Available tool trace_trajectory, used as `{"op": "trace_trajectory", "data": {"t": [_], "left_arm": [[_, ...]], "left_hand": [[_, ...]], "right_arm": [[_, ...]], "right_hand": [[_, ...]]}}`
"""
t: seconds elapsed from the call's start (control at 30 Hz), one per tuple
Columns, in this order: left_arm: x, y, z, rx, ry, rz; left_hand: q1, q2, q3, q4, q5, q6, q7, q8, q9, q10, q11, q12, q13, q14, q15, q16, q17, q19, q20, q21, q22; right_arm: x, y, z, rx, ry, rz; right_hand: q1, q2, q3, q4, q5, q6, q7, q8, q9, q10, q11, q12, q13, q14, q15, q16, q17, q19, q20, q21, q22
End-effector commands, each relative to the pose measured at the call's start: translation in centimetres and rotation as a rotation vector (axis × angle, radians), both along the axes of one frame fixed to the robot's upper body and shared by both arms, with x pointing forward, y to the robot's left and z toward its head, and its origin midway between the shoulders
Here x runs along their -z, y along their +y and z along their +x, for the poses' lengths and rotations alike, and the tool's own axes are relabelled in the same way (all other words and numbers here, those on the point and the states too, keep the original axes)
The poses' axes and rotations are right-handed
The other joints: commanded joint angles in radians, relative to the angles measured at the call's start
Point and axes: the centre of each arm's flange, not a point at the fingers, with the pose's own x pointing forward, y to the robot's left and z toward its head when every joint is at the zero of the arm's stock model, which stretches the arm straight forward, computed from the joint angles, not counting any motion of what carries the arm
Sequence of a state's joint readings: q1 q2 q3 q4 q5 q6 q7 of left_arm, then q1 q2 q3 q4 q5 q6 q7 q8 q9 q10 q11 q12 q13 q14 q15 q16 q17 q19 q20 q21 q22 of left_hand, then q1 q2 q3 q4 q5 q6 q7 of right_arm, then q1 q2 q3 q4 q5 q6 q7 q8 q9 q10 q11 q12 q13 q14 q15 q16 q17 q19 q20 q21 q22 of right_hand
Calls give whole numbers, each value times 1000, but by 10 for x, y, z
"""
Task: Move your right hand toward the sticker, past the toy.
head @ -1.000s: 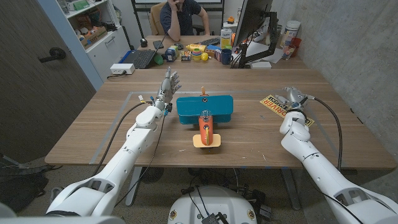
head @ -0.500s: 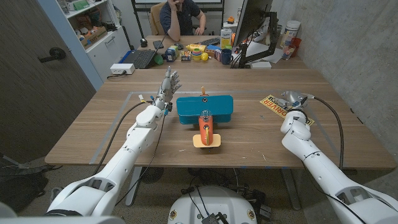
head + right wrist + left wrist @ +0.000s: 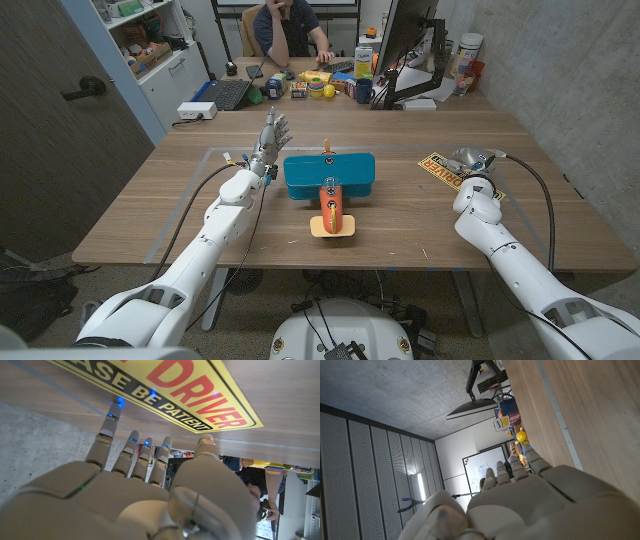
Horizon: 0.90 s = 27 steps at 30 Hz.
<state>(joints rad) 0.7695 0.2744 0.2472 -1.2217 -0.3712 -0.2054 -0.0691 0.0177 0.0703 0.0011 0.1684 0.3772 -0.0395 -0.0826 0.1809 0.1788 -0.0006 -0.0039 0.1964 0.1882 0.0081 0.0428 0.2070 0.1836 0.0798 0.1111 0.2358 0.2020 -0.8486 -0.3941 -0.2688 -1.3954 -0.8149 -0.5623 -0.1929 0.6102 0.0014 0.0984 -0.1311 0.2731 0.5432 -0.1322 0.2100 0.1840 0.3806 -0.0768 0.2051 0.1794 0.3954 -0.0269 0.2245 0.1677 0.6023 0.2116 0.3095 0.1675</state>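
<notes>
Wooden desk (image 3: 400, 235) carries everything, with a cluttered second desk and a seated person (image 3: 292, 25) behind it. Nearest, at the middle, is an orange toy (image 3: 332, 207) plane with a tan tail and a teal wing (image 3: 329, 175). At the right, the right hand (image 3: 470, 160) is at the far edge of the yellow-and-black sticker (image 3: 442, 166), well right of the toy; the wrist view has its fingers (image 3: 132, 452) stretched out and slightly apart, tips at or just off the wood beside the sticker's edge, holding nothing, though contact is hard to judge. Farther left, the left hand (image 3: 273, 131) is raised beside the toy's wing, fingers apart and empty.
</notes>
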Motion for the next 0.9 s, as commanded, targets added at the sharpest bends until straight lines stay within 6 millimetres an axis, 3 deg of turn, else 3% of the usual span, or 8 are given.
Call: {"op": "trace_trajectory", "data": {"t": [0.03,0.9], "left_arm": [[0,-2,-1,1,-2,2],[1,-1,0,9,0,3]], "left_hand": [[5,64,-5,2,7,-3,-6,5,5,1,2,5,3,1,-1,1,4,8,5,-5,2],[4,65,-9,2,8,-4,-6,5,5,0,3,5,3,0,-2,1,4,8,5,-6,2]], "right_arm": [[-1,-1,-1,0,-9,2],[-2,0,-3,0,-2,14]], "right_hand": [[10,1,2,-4,-6,12,-4,-1,5,10,0,-6,3,15,-3,0,0,18,-3,-4,0],[24,9,6,0,-14,1,-14,-15,6,-3,-2,-15,6,30,-12,-10,0,32,-19,-27,2]]}}
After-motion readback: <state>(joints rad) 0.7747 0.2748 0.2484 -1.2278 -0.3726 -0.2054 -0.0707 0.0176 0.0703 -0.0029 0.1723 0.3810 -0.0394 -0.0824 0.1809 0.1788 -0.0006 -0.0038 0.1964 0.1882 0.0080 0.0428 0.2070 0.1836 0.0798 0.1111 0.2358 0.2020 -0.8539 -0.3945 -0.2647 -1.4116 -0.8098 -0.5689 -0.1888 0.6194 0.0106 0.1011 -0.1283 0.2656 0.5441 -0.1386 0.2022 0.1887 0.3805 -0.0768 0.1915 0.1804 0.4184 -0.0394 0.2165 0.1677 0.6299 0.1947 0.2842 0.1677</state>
